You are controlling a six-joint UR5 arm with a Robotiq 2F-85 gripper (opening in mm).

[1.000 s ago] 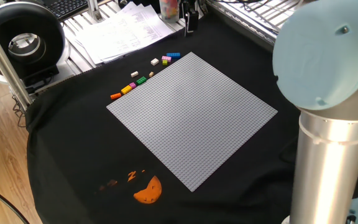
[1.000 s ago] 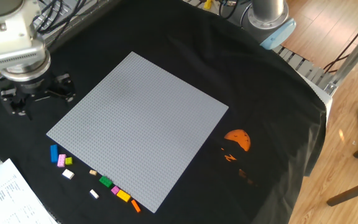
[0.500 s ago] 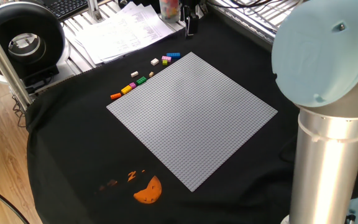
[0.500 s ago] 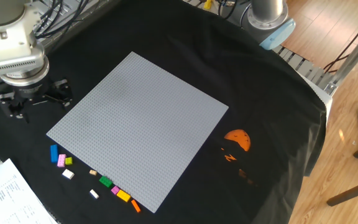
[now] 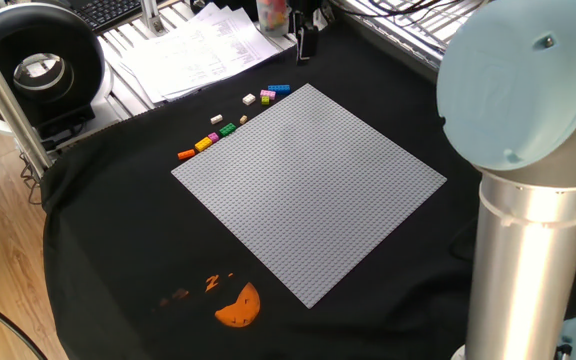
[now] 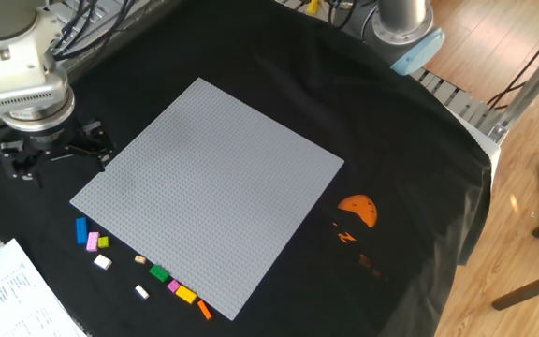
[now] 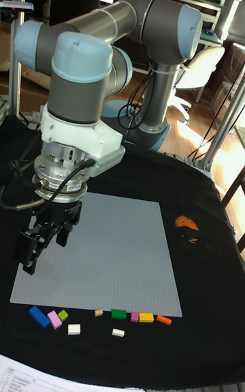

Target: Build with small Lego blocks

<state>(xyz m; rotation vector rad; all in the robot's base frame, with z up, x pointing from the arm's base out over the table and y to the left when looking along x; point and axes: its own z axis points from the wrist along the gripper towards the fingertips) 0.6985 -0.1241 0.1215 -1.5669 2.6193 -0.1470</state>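
The small Lego blocks lie in a loose row on the black cloth along one edge of the grey baseplate [image 6: 209, 192]. In the other fixed view, the row holds a blue block [image 6: 81, 230], two pink [image 6: 92, 241], two white [image 6: 103, 262], a tan [image 6: 140, 259], two green [image 6: 159, 274], a yellow [image 6: 185, 295] and an orange [image 6: 203, 310]. The same row appears in one fixed view [image 5: 227, 128] and the tall fixed view [image 7: 118, 314]. My gripper [image 6: 56, 154] hangs open and empty beside the plate's corner, apart from the blocks, fingers pointing down [image 7: 46, 239].
White paper sheets [image 5: 193, 45] lie past the cloth's edge near the blocks. An orange half-round print [image 6: 357, 210] marks the cloth on the plate's far side. A black round device [image 5: 33, 65] stands off the table corner. The arm's big joint [image 5: 528, 90] fills the right foreground.
The gripper has barely moved. Its fingers stay spread; the blocks have not moved.
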